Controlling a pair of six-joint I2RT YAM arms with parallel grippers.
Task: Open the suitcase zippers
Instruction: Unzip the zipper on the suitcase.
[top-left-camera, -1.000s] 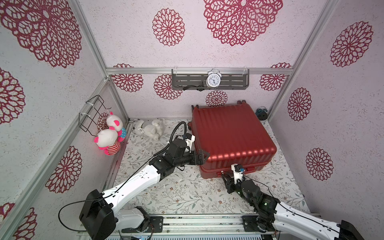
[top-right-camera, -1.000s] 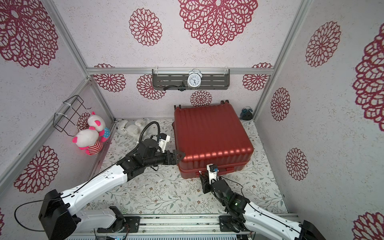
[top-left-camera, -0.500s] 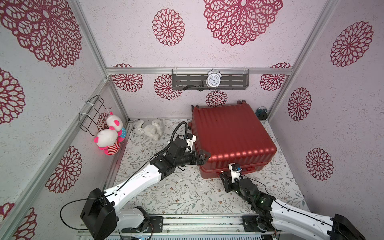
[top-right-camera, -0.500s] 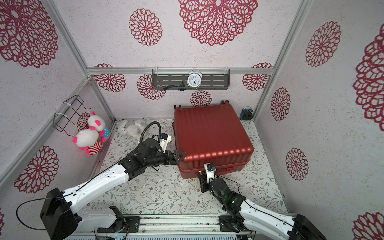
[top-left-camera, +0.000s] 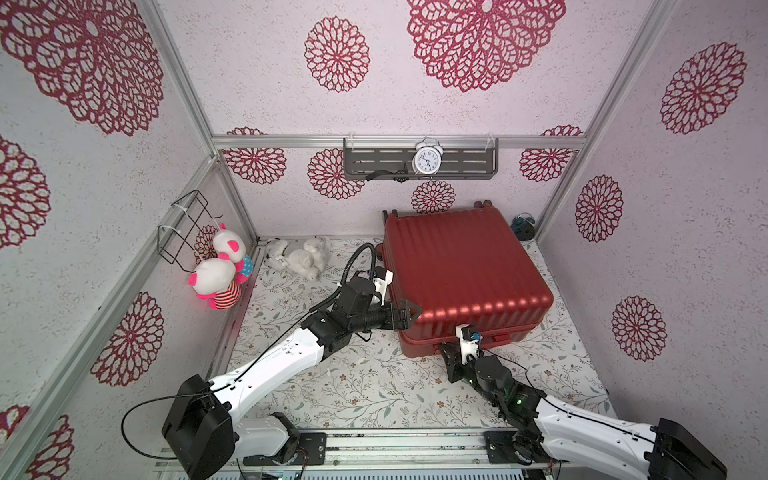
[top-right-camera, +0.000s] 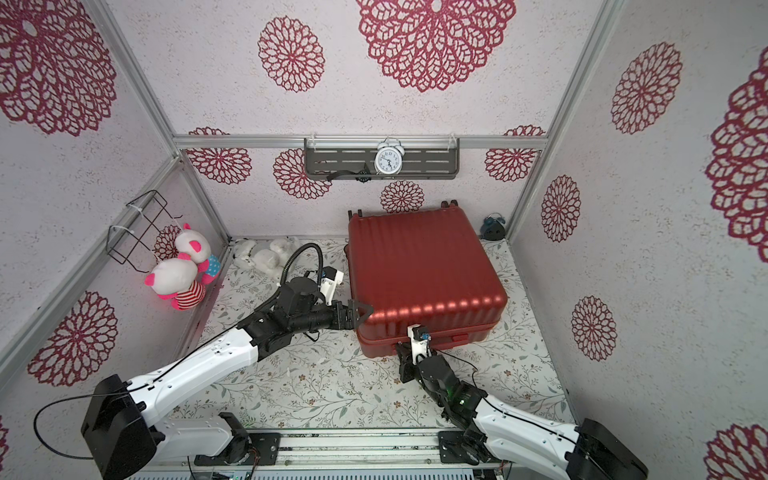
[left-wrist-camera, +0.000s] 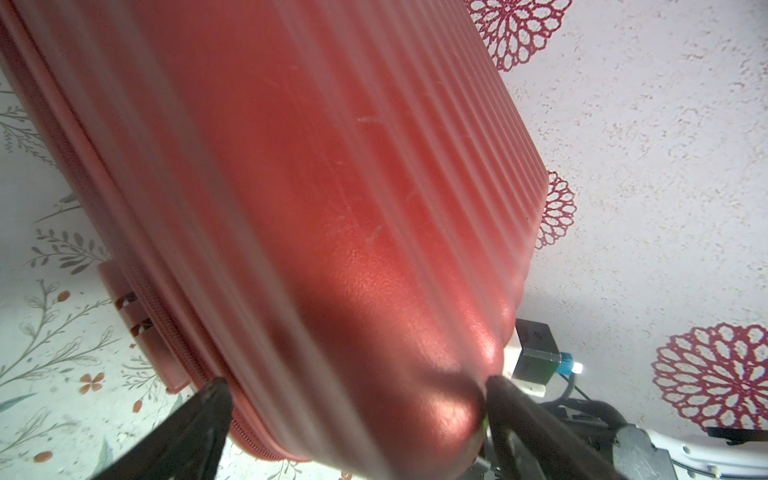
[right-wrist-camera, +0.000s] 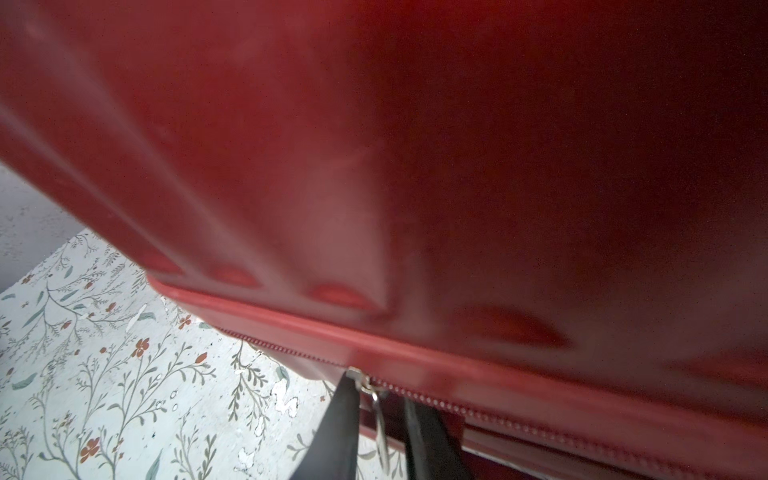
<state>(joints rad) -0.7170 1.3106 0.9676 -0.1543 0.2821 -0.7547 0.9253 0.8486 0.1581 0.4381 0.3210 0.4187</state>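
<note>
I see the suitcase (top-left-camera: 465, 270) lying flat and closed, right of centre in both top views, its far edge close to the back wall. My left gripper (top-left-camera: 411, 316) sits at the case's lower-left corner in the frame, its jaws spread as wide as they go. The left wrist view shows its fingers (left-wrist-camera: 208, 411) straddling that corner, one tip by the zipper (left-wrist-camera: 174, 332) seam and the other on the ribbed top. I cannot tell whether they press on it. My right gripper (top-left-camera: 453, 351) is at the case's lower edge. In the right wrist view its fingers (right-wrist-camera: 340, 424) stand close together with the metal pull (right-wrist-camera: 379, 409) hanging between them. I cannot tell whether the pull is pinched.
</note>
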